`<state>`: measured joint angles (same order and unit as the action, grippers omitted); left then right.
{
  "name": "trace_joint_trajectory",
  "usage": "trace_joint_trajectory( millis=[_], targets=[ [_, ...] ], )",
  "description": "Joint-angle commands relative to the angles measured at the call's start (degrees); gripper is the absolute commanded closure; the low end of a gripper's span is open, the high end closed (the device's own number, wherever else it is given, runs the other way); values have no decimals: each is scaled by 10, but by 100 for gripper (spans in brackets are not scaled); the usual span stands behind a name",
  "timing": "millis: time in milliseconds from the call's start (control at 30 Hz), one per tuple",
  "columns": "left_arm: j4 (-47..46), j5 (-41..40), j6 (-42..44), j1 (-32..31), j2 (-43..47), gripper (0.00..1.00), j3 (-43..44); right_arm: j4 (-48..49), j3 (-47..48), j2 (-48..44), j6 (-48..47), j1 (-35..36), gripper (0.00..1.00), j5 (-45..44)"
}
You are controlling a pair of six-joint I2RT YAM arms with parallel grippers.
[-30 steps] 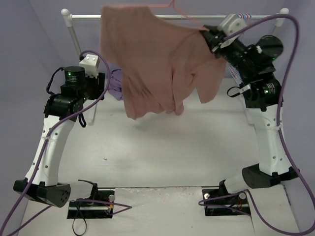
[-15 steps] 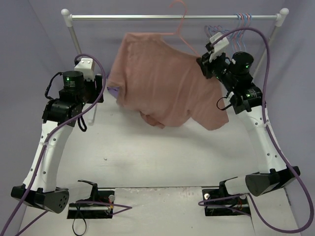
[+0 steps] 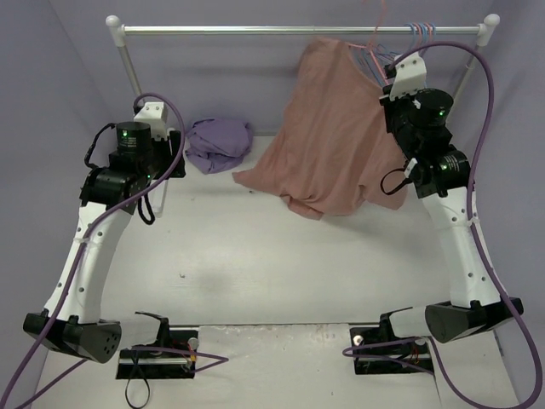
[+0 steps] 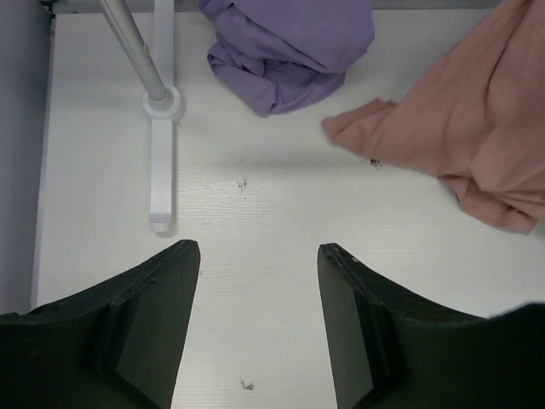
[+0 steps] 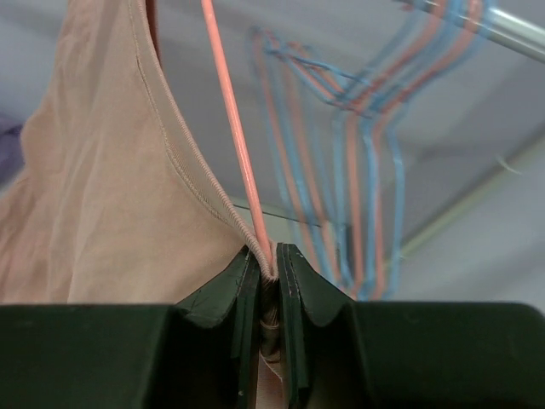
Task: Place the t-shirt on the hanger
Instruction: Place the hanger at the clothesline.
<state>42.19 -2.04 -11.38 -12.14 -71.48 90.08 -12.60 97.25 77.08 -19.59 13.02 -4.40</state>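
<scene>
- Right gripper [image 5: 266, 264]: fingers pinched almost fully together, well above the table near the far-right corner. Between them sit the thin wire of the hanger [image 5: 233, 119] and the ribbed collar edge of the t-shirt [image 3: 328, 136].
- Hanger: pale pink wire runs steeply up from the pinch point. In the top view its hook reaches the level of the rail [image 3: 255, 30]; cannot tell whether it is hooked over it.
- T-shirt: hangs from the collar, up by the rail toward the far-right corner, and slants down and left toward the middle of the far edge. The lower part is bunched, and the hem lies on the tabletop in the left wrist view.
- Blue hangers [image 5: 358, 128]: a cluster on the rail just beside the pink wire, on the side nearer the right edge. They are blurred in the right wrist view.
- Left gripper [image 4: 255, 281]: fingers wide apart, nothing between them. It is held above bare tabletop near the far-left corner, apart from the shirt's hem.
- Lavender garment [image 3: 217, 143]: crumpled heap on the table along the far edge, left of the shirt's hem and near it, not touching.
- Rack foot [image 4: 159, 153]: white, flat on the table by the left edge, with the post rising from it.
</scene>
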Motion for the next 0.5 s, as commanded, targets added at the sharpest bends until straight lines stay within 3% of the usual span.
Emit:
trace_joint_trajectory(
  millis=[0,267,467],
  targets=[
    [-5,14,-16,0,-6,43,20,81,34,18,-4,-14,100,-111],
    [7,17,-15,1,-8,43,20,68,101,73,-20,-36,100,-102],
    [16,20,-14,0,-15,43,21,51,88,90,20,-36,100,-82]
  ],
)
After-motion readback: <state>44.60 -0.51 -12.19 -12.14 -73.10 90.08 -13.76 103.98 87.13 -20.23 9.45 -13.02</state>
